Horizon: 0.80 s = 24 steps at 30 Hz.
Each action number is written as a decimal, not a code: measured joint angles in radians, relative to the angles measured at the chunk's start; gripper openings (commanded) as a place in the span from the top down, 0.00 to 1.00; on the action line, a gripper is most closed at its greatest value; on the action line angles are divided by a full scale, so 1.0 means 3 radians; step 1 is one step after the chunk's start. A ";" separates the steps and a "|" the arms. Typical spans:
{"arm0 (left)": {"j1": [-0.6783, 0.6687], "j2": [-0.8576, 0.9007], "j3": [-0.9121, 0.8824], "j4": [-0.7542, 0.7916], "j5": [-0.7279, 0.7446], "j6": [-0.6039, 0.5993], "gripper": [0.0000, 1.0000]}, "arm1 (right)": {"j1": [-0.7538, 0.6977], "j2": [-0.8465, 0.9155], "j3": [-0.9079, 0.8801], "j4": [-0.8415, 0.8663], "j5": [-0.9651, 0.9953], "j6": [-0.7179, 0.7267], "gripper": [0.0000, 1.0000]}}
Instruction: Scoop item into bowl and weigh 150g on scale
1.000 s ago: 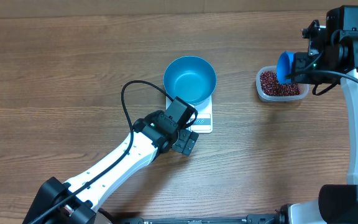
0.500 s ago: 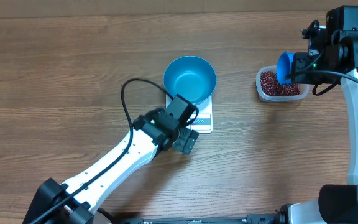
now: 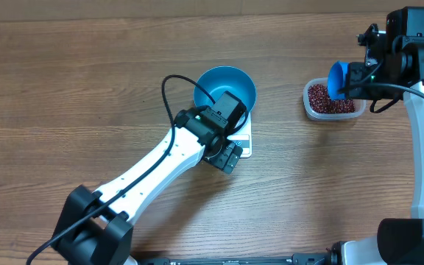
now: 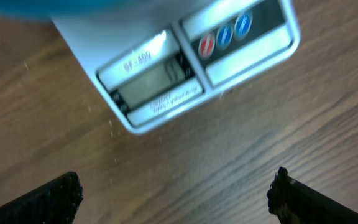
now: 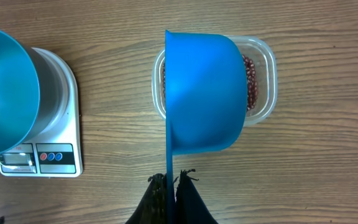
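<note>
Bowl (image 3: 223, 85) sits on the scale (image 5: 48, 155); we see no beans in it. The beans (image 3: 322, 99) lie in the clear tub (image 5: 269, 68), well apart to the right. Right gripper (image 5: 173, 196) is clenched on the scoop (image 5: 204, 93) handle, with the scoop on edge above the tub. Left gripper (image 4: 176, 202) is spread wide and empty, hovering by the scale's display, which is too blurred to read. We judge the setup done, with scooping and weighing all left.

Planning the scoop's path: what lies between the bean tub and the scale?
Nothing: overhead shows bare wooden table between the tub and the scale.
</note>
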 measured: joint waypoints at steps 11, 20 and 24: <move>-0.0088 0.0014 -0.0229 -0.0088 0.0023 -0.0233 0.00 | 0.0000 0.0000 0.0000 0.0014 0.0001 0.0001 0.96; -0.0187 0.0014 -0.0426 0.0028 0.0019 -0.0532 0.00 | 0.0000 0.0000 0.0000 0.0013 0.0000 0.0001 0.96; -0.0167 0.0014 -0.0465 0.0060 0.0009 -0.0580 0.00 | 0.0000 0.0000 0.0000 0.0011 0.0000 0.0001 0.96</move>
